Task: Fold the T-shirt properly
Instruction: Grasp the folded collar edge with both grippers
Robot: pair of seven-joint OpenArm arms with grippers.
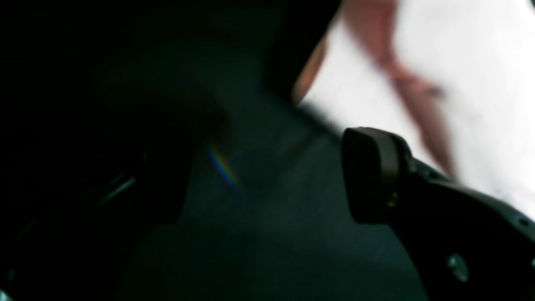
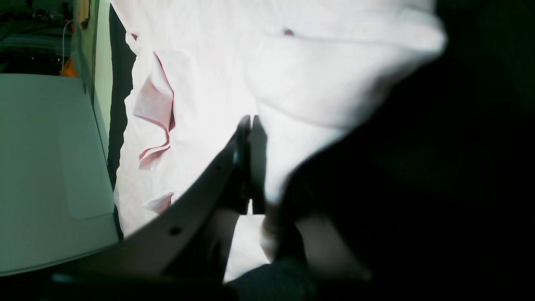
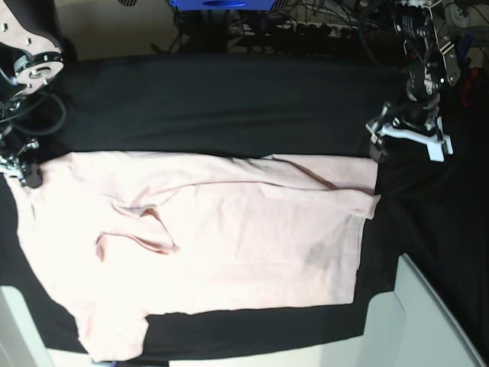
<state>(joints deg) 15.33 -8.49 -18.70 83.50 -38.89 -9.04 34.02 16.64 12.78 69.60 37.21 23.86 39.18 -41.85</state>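
Observation:
The pale pink T-shirt lies spread on the black table cloth, plain side up, with a creased fold left of its middle. My right gripper sits at the shirt's far left corner. In the right wrist view its fingers are pressed together on the T-shirt. My left gripper hovers just beyond the shirt's far right corner, jaws wide apart. The blurred left wrist view shows both finger pads over dark cloth, nothing between the jaws, and the T-shirt beyond.
A white board juts in at the near right, and a white surface borders the cloth along the near edge. Cables and a blue box line the back edge.

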